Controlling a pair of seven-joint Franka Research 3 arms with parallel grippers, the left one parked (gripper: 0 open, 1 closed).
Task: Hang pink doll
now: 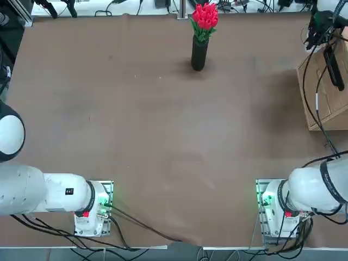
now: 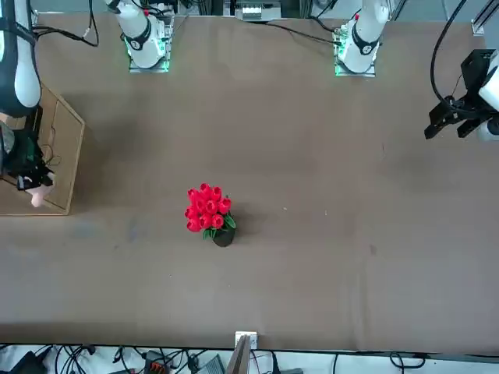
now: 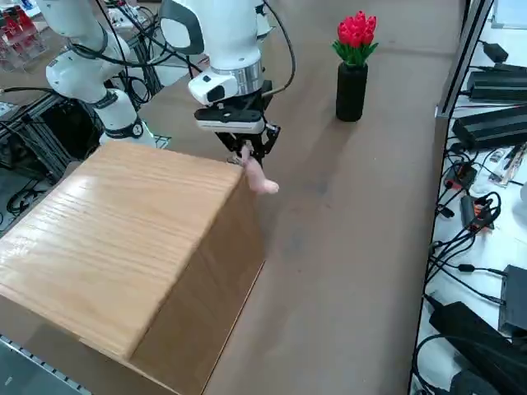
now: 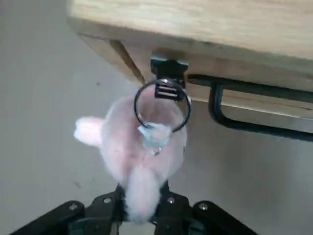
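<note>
The pink doll (image 4: 142,147) is a small pale plush with a metal ring (image 4: 162,105) on its top. My right gripper (image 4: 142,208) is shut on its upper end. The ring lies in front of a black fitting (image 4: 168,66) under the edge of the wooden box (image 4: 205,24); I cannot tell whether it is caught on it. A black hook bar (image 4: 230,122) runs beside it. From the side, the gripper (image 3: 247,151) hangs at the box's far corner with the doll (image 3: 262,183) below it. From the front, the doll (image 2: 35,196) shows beside the box (image 2: 54,148).
A black vase (image 1: 199,53) with red tulips (image 1: 205,16) stands at the far middle of the table, also seen in the side view as the vase (image 3: 352,90). The wooden box (image 1: 326,92) sits at the table's right edge. Cables trail beyond the table's far edge.
</note>
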